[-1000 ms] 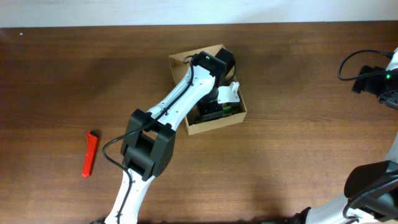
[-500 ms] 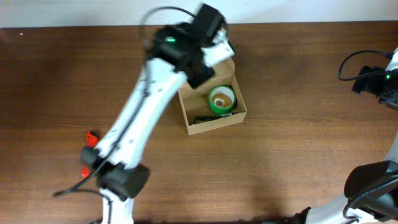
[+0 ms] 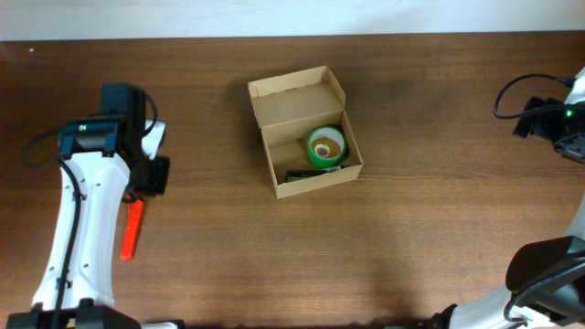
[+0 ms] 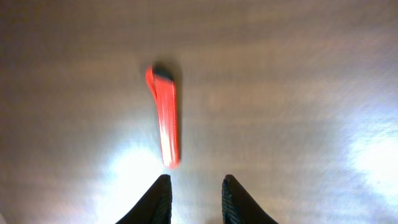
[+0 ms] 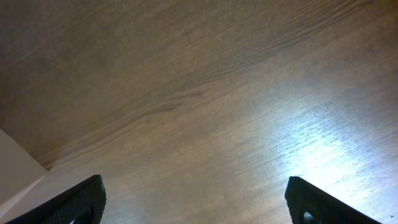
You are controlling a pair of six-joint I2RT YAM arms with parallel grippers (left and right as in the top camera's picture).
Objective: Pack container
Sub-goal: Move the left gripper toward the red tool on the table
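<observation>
Near the left edge of the wooden table (image 3: pixel 439 228), the left gripper (image 4: pixel 194 196) hangs over the bare wood with its fingers a little apart and nothing between them. Its wrist view is blurred. The red tool (image 4: pixel 165 121) lies flat just ahead of the fingertips, its long side running away from them and its dark-capped end farthest off. From overhead the tool is part hidden under the arm's wrist.

The likely next step is picking up this tool, and two things could spoil it. The gap between the fingers looks barely wider than the tool, so a descent slightly off to one side could land a fingertip on top and skid the tool across the smooth wood. A grip on the near end alone could let the long body droop or swing in transit.

The container (image 3: pixel 291 100) sits about midway between the left and right edges, somewhat nearer the far edge, with its flap lid open toward that far edge. Inside, the green tape roll (image 3: pixel 326 146) fills the right part, and a dark item (image 3: pixel 306 174) that I cannot identify lies along the near wall. Little floor is free, so a long tool could end up propped on the roll and stop the lid from shutting. Nothing steadies the box, so a nudge could slide it.

By the right edge, the right gripper (image 5: pixel 196 202) is spread wide and empty over bare wood, well apart from the container.
</observation>
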